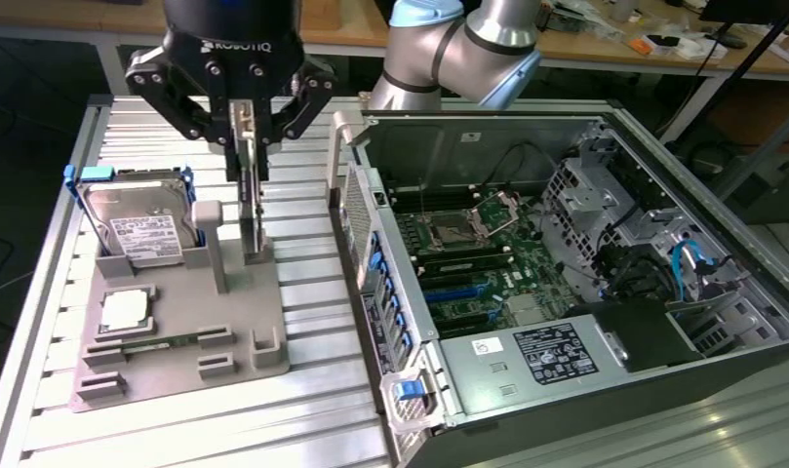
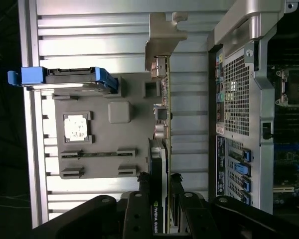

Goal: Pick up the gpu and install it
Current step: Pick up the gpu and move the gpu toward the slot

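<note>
1. I've got the pincer (image 1: 247, 146) clenched on the graphics card (image 1: 251, 214), a finger on each face, gripping near its top edge.
2. The card hangs upright and edge-on, straight below the pincer, over the grey tray (image 1: 173, 331) on the worktop (image 1: 303, 409).
3. Its lower edge is down by the tray; I can't tell whether they touch.
4. The hard drive (image 1: 140, 224) stands to the exterior view's left and the open computer case (image 1: 564, 244) to its right.

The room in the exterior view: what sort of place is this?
Most likely a robotics lab or test workshop: an open computer case lies on a slatted metal table, the gripper grips the gpu at a grey parts fixture, and cluttered workbenches stand behind.
</note>
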Motion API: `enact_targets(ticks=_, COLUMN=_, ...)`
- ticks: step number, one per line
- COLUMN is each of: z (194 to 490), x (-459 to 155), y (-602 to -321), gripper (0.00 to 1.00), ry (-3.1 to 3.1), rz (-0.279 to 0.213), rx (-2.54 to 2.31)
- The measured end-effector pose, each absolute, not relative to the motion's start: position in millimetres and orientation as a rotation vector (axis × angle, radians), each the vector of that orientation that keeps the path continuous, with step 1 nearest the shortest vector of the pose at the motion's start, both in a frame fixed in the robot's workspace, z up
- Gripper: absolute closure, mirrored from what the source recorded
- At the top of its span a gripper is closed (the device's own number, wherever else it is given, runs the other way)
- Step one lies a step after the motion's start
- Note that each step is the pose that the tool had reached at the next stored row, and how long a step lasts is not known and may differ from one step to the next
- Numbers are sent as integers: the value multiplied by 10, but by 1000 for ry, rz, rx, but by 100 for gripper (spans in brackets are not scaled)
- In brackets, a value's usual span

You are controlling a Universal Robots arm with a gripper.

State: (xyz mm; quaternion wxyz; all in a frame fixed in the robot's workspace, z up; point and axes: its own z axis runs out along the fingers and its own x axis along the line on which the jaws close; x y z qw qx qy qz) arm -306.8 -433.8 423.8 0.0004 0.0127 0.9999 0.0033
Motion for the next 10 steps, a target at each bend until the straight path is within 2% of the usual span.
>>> enact_targets(ticks=10, z=4239, x=-2695, y=-4349, gripper=73, ry=3141, rz=16, rx=40)
